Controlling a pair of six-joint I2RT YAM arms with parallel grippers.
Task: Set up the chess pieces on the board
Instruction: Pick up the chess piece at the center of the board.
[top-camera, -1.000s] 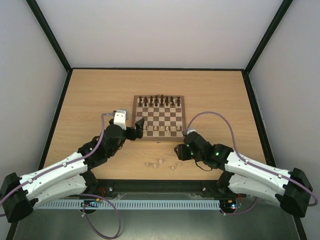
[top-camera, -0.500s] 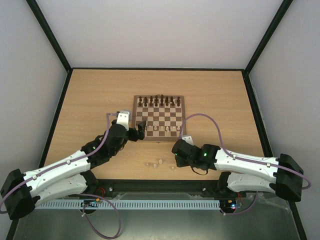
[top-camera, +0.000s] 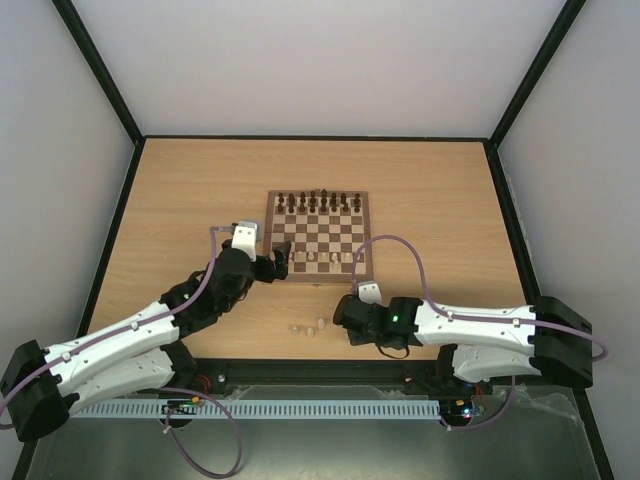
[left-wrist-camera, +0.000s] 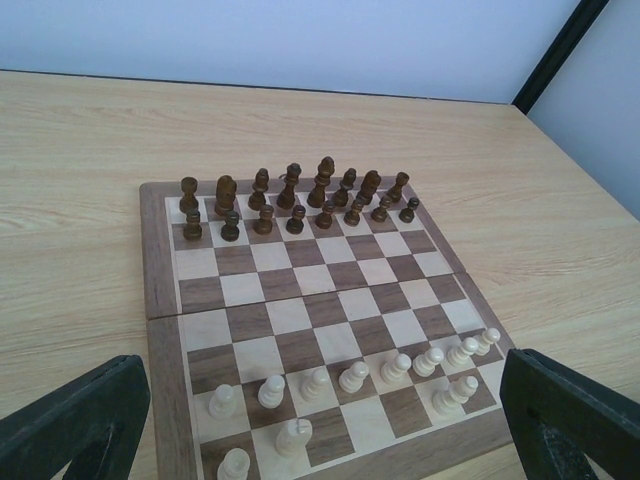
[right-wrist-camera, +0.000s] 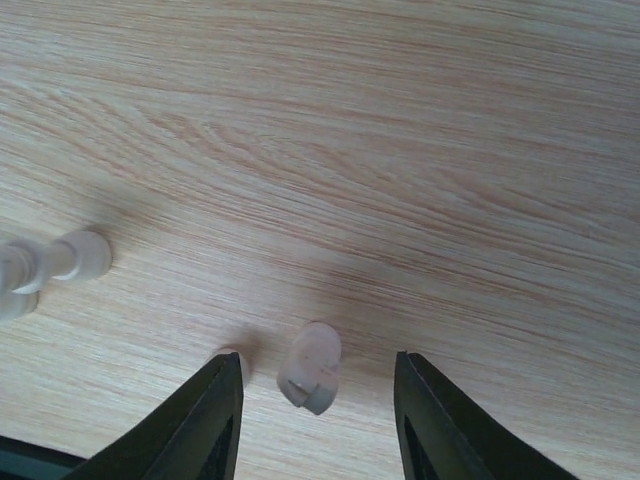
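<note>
On a light wood bench (top-camera: 180, 200) walled in white, we see two white-and-black arms reaching in from the bottom of the overhead frame. The left arm (top-camera: 130, 340) stretches up toward centre frame. The right arm (top-camera: 480, 330) lies low across the lower right.

The board (top-camera: 318, 238) sits at centre frame. The left jaws hover at its lower left corner, wide apart and holding nothing. Dark brown pieces (left-wrist-camera: 295, 195) fill two rows along the board's far edge. The pale chess pieces (left-wrist-camera: 352, 376) on the board stand as a row of eight pawns one rank in from the near edge. Three more stand in the nearest rank.

Below the board, a small cluster of loose pale pieces (top-camera: 310, 327) sits on the bench, just left of the right jaws. In the right wrist view, a pale piece (right-wrist-camera: 65, 258) stands upright at the left edge.

Smallest of all, a single pale piece (right-wrist-camera: 311, 368) stands upright between the right jaws. They stand apart, one on either side of it, with wood grain showing in both gaps.
</note>
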